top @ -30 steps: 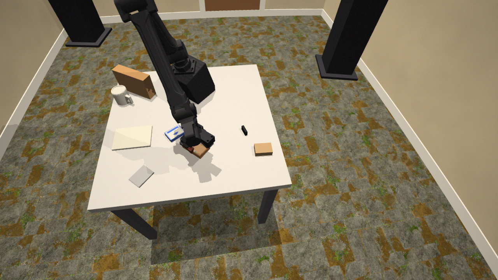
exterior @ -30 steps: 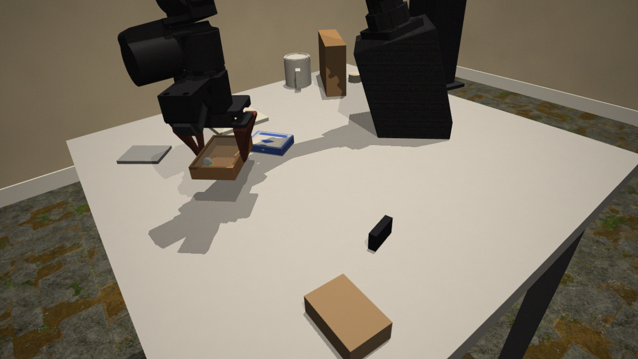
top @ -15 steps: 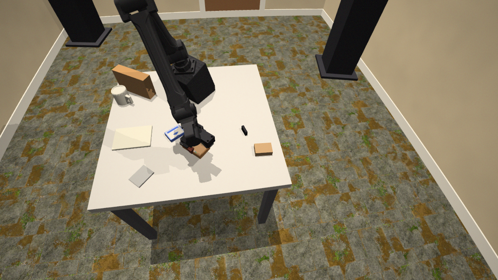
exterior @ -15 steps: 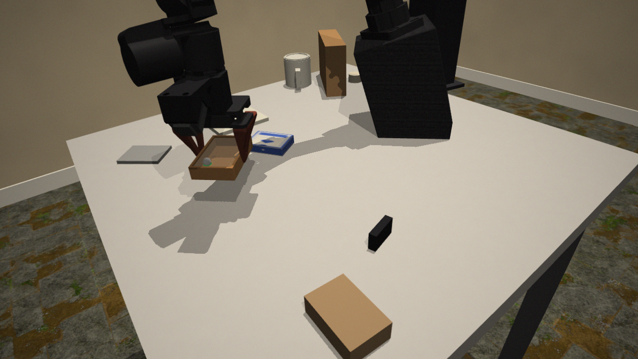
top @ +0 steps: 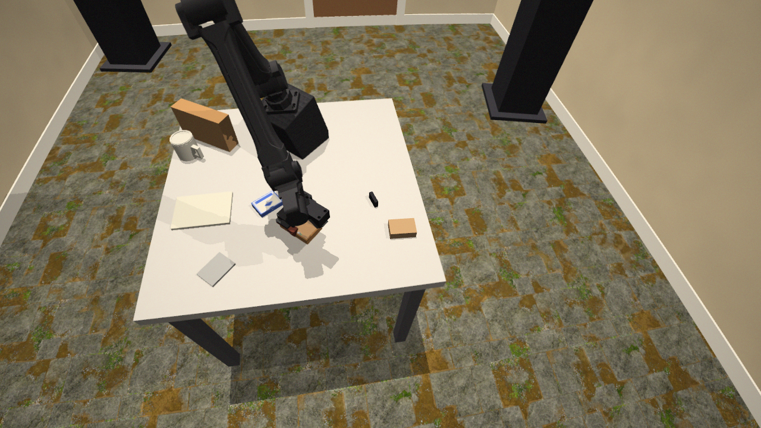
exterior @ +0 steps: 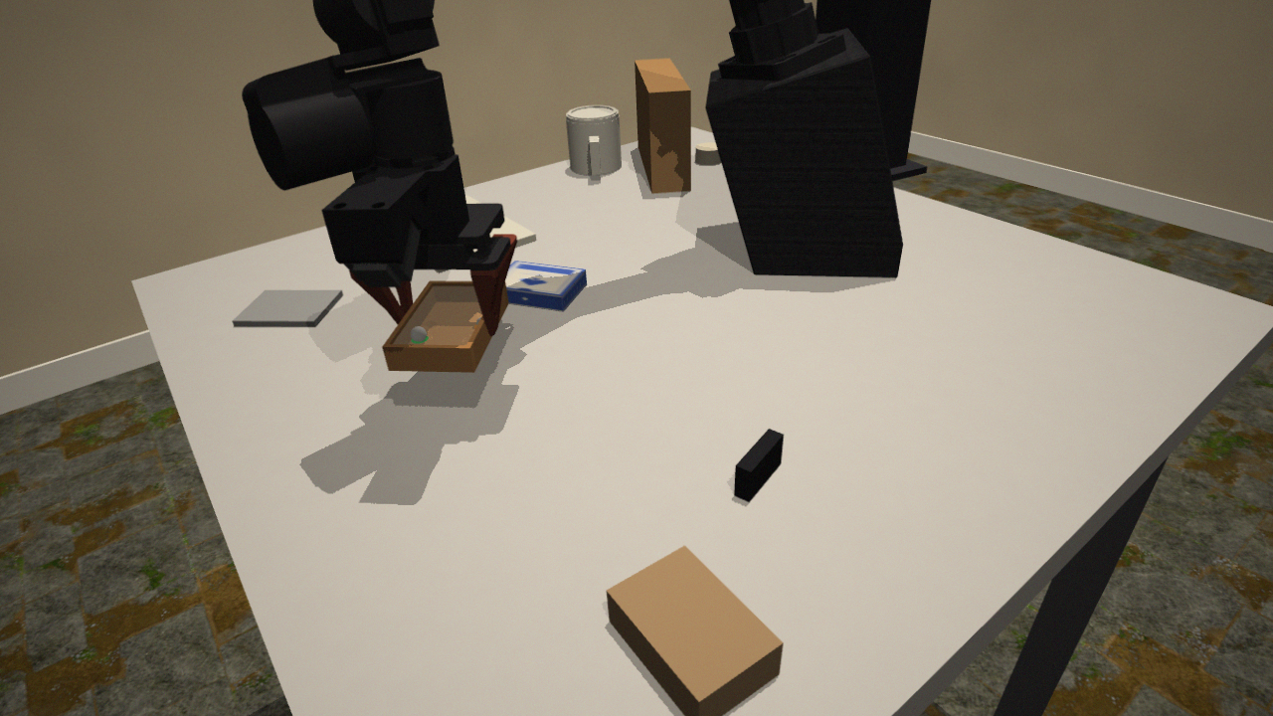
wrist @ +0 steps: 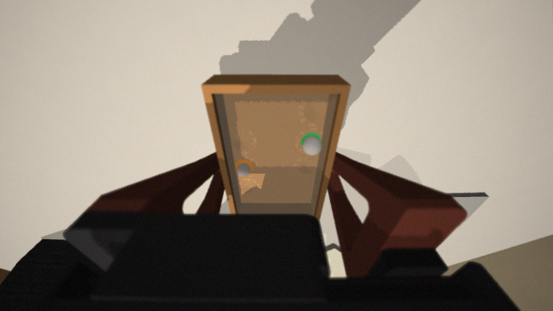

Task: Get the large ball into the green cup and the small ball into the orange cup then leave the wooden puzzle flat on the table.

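Observation:
The wooden puzzle (wrist: 274, 144) is a shallow brown box under a clear cover. My gripper (wrist: 276, 156) is shut on its two long sides and holds it above the table, tilted a little. In the wrist view the large grey ball sits in the green cup ring on the right, and the small grey ball sits in the orange cup ring on the left. The puzzle also shows in the exterior view (exterior: 442, 327) between my dark red fingers (exterior: 441, 298), and in the top view (top: 307, 232), where its shadow lies apart from it.
A blue and white box (exterior: 544, 284) lies just behind the puzzle. A grey tile (exterior: 286, 306), a cream sheet (top: 203, 210), a white mug (top: 184, 145), an upright brown box (top: 204, 123), a small black block (exterior: 758, 463) and a flat tan box (exterior: 693, 630) are spread over the table. The arm's base (exterior: 801, 151) stands at the back.

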Tool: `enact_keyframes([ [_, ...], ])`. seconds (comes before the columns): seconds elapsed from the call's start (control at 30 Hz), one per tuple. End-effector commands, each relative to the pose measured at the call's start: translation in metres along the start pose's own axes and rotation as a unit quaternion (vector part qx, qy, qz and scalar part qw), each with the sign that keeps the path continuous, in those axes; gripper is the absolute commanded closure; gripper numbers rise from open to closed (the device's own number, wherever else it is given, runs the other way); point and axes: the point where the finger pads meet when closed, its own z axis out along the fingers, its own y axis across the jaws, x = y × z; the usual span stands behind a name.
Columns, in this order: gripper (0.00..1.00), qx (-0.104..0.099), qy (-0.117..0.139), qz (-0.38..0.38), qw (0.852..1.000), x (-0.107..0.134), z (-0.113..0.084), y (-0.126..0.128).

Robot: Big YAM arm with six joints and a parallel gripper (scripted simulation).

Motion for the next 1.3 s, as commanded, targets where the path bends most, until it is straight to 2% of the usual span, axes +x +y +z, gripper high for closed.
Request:
enact_keyframes([
  [0.0,0.30,0.010,-0.012,0.005,1.000,-0.008,0.001,-0.015],
  [0.2,0.30,0.010,-0.013,0.005,1.000,-0.010,0.006,-0.017],
  [0.23,0.30,0.022,-0.025,0.011,0.999,-0.014,-0.005,-0.025],
  [0.3,0.30,0.012,-0.014,0.006,1.000,-0.011,0.011,-0.018],
  [0.4,0.30,0.007,-0.009,0.004,1.000,-0.005,0.018,-0.012],
  [0.7,0.30,0.011,-0.013,0.005,1.000,-0.010,0.032,-0.017],
  [0.77,0.30,0.011,-0.013,0.005,1.000,-0.010,0.032,-0.017],
  [0.8,0.30,0.020,-0.023,0.011,0.999,-0.011,0.021,-0.022],
  [0.87,0.30,0.009,-0.011,0.005,1.000,-0.007,0.038,-0.014],
  [1.27,0.30,0.012,-0.015,0.007,1.000,-0.010,0.050,-0.018],
])
